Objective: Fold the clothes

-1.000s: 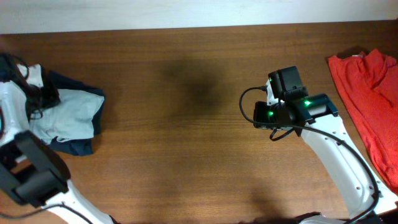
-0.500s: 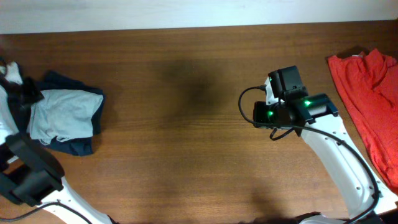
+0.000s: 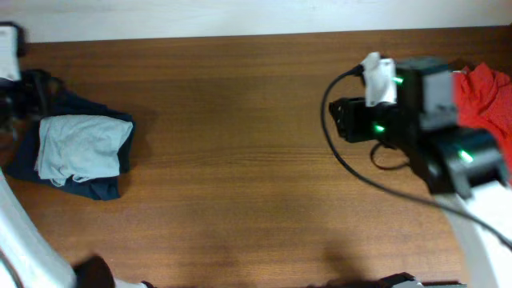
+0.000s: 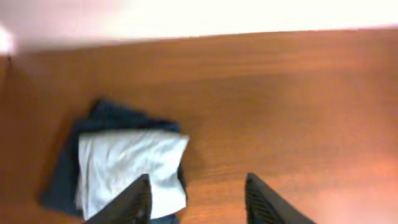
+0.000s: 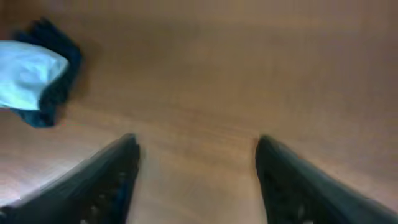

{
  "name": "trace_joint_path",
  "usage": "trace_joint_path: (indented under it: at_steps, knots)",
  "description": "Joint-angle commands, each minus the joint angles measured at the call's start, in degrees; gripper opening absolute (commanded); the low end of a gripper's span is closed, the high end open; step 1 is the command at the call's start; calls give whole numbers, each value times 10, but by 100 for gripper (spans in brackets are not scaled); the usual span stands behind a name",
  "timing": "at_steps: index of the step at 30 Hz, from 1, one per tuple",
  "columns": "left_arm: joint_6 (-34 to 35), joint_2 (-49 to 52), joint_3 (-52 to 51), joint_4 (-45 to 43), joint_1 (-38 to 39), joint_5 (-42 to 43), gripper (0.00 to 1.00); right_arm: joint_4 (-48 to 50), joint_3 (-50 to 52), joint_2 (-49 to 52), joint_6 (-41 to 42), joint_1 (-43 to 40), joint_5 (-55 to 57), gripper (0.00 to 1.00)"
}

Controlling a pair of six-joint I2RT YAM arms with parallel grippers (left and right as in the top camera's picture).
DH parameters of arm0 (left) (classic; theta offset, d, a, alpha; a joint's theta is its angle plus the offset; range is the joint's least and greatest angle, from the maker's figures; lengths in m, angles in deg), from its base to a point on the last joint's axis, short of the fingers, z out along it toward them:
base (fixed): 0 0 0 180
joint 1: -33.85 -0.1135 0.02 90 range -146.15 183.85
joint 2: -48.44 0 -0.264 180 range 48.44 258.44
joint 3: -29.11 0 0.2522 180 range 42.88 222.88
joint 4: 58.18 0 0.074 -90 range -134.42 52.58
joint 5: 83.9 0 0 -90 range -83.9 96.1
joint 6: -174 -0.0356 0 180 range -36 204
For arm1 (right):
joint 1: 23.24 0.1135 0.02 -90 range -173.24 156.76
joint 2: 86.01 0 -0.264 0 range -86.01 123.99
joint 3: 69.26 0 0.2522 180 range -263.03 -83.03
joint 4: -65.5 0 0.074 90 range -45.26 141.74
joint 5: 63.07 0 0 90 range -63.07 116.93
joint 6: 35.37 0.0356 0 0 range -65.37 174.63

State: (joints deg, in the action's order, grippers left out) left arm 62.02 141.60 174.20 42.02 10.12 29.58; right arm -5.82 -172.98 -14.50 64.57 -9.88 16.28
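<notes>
Where it lies near the left end of the wooden table (image 3: 240,120), the pale blue-green garment (image 3: 84,148) is folded into a compact, wrinkled rectangle. It rests on top of dark navy clothes (image 3: 24,156), which stick out around its edges. The left gripper (image 4: 198,180) is above the pile's near edge, its two dark fingers spread apart with nothing between them. The right gripper (image 5: 196,143) is well apart from the pile over bare wood, likewise released and empty. A bright red garment (image 3: 488,96) lies at the table's far right.
</notes>
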Motion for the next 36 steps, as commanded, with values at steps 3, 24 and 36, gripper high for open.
trace_joint_path:
  at_steps: [3, 24, 36]
  knots:
    - [-104, -75, 7, 28, 77, 16, 99, -8, -17, -60, -5, -3, -7, 100]
    - [-74, -95, 7, 99, 102, 16, 99, -66, -16, -65, -5, -3, -8, 99]
    - [-74, -95, 7, 99, 102, 16, 100, -13, -21, -83, -79, -3, -15, 99]
